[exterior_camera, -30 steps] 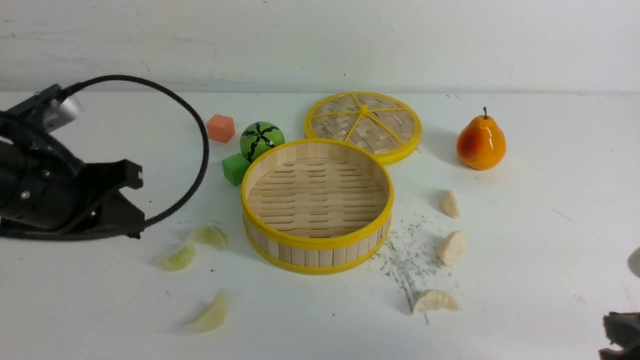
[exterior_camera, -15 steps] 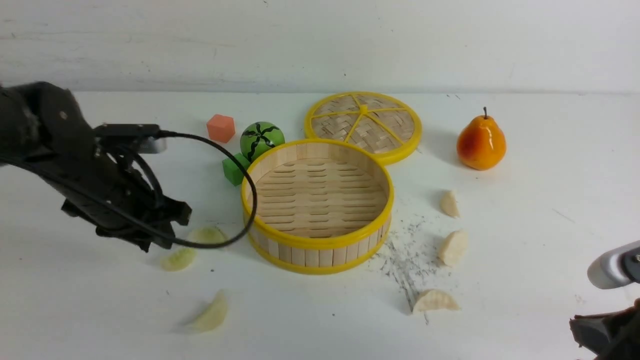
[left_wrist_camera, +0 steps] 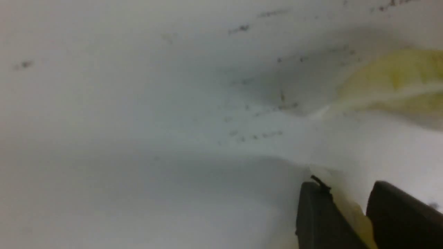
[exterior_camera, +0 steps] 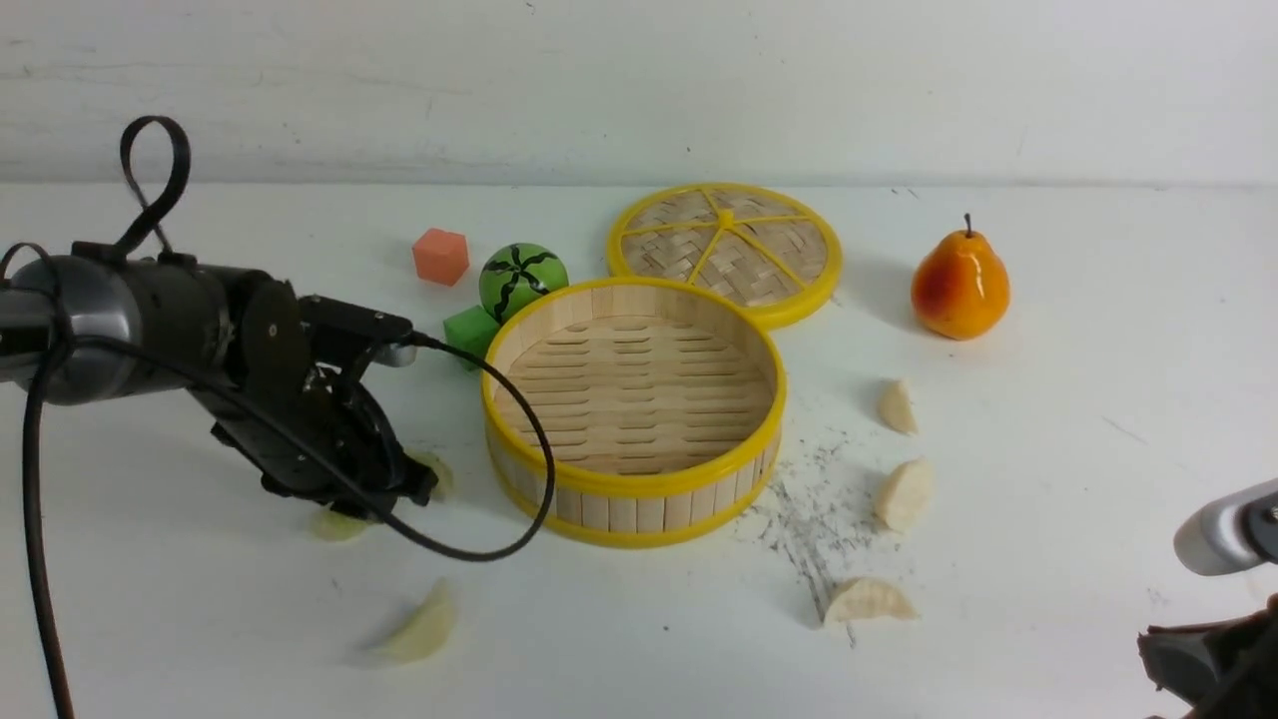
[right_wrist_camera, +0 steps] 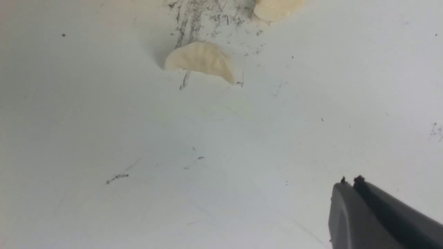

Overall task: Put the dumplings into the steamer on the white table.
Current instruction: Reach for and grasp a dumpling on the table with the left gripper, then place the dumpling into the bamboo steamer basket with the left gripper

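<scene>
Non-task clutter, all in the far half of the surface point(exterior_camera: 1098, 300). Woven yellow-rimmed lid point(exterior_camera: 725, 250) lies flat, mid-width. Pear point(exterior_camera: 960, 285) stands upright toward the right edge, clear of the lid. Left of the lid is a striped green ball point(exterior_camera: 522, 281), with a green cube point(exterior_camera: 469, 335) just beside it on the near side. Orange cube point(exterior_camera: 440, 256) sits further left.

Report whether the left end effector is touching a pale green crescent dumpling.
Touching. The left wrist view shows the pale green crescent dumpling wedged between the two dark fingers of the left end effector.
</scene>
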Tool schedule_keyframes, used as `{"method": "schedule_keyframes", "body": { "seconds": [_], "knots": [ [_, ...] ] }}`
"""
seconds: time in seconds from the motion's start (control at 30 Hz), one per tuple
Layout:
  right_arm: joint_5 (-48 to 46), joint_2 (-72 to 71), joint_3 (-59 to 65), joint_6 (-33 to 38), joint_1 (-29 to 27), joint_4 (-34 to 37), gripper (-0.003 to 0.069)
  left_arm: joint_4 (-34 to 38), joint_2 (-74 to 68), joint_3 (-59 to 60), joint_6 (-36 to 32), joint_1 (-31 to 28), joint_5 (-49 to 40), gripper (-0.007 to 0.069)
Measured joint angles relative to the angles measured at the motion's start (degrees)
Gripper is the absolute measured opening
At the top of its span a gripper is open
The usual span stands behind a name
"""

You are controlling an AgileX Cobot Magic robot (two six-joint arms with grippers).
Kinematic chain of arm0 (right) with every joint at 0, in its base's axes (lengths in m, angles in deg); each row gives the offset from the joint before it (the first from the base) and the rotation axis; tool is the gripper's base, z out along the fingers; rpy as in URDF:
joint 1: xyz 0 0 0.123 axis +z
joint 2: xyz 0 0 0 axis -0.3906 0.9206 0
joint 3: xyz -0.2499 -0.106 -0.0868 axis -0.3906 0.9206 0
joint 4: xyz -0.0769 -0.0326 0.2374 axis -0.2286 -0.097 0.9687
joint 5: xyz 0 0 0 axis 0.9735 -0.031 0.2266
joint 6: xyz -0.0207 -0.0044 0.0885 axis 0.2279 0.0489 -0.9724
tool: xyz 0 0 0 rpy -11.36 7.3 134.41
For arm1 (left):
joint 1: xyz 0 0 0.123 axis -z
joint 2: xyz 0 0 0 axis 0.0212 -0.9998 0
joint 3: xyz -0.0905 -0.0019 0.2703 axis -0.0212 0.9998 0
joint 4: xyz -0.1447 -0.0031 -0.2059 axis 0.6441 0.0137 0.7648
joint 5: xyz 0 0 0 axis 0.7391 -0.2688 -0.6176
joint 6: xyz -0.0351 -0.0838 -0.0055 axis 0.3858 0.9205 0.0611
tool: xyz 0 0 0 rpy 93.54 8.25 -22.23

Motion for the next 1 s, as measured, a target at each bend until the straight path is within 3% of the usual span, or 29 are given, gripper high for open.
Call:
{"method": "schedule_keyframes", "body": {
  "seconds": [0.23, 0.47, 0.7, 1.0],
  "knots": [
    [0.0, 0.0, 0.0, 0.0, 0.0, 0.0, 0.0008, 7.0, 4.8, -12.0, 8.3, 0.0, -6.6, 0.0174],
    [0.1, 0.0, 0.0, 0.0, 0.0, 0.0, 0.0012, 19.7, 2.4, -19.1, 9.0, 3.4, 2.2, 0.0174],
    [0.1, 0.0, 0.0, 0.0, 0.0, 0.0, 0.0017, 16.6, -5.8, -21.8, 9.9, 8.4, 10.1, 0.0174],
    [0.3, 0.0, 0.0, 0.0, 0.0, 0.0, 0.0020, 14.9, -13.5, -22.3, 13.8, 10.6, 15.7, 0.0174]
  ]
}}
